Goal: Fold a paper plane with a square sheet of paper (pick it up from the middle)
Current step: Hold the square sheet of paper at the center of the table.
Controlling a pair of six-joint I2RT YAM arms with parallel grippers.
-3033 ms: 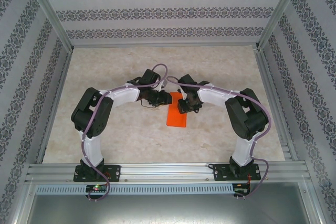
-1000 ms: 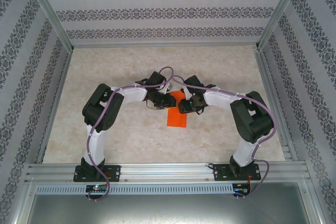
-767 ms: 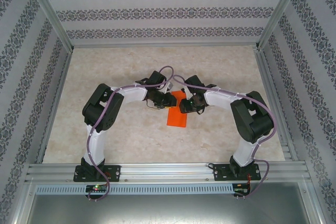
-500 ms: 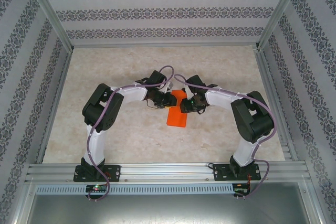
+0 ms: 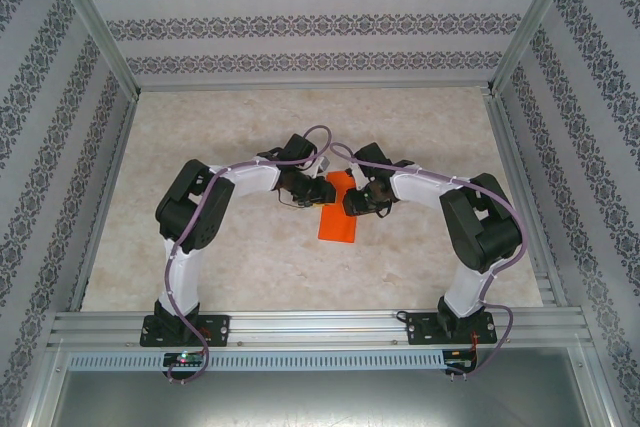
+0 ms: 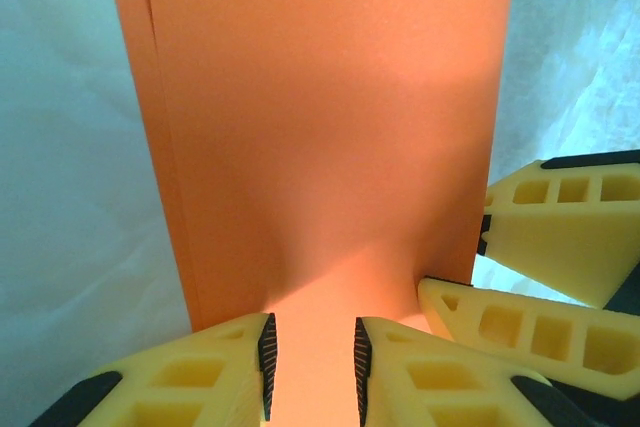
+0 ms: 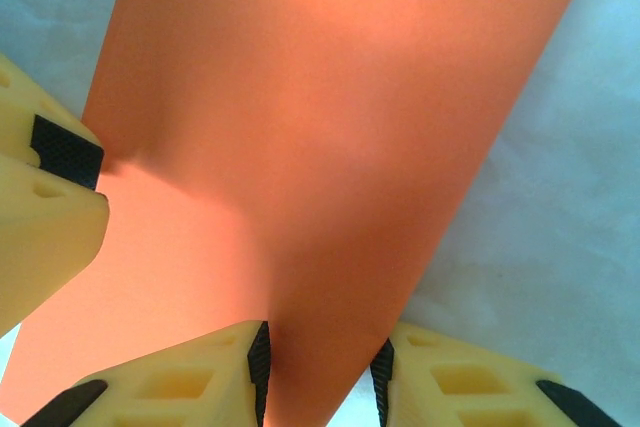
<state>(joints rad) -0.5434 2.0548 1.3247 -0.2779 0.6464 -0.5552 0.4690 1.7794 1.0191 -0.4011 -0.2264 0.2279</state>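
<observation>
From above, the left fingers (image 5: 318,192) and the right fingers (image 5: 352,199) face each other just apart over the middle of the desk (image 5: 250,257). The sheet of paper (image 5: 338,219), folded to a narrow orange-red strip, lies flat between them. Its middle part sits in the gap between the 2 sets of fingers, and the rest runs out on their far and near sides. How the fingers are set cannot be told at this size.

From the left wrist, the left fingers (image 6: 235,367) stand a little apart, with the paper (image 6: 320,117) showing in the gap and stretching ahead of them. A doubled edge runs down its left side. I cannot tell whether the pads press it. The right fingers (image 6: 560,237) touch the paper's right edge.

From the right wrist, the right fingers (image 7: 200,377) are also slightly apart. A darker band of the paper (image 7: 340,97) fills their gap, so I cannot tell whether they are gripping. The left fingers (image 7: 45,207) meet the paper at its left edge.
</observation>
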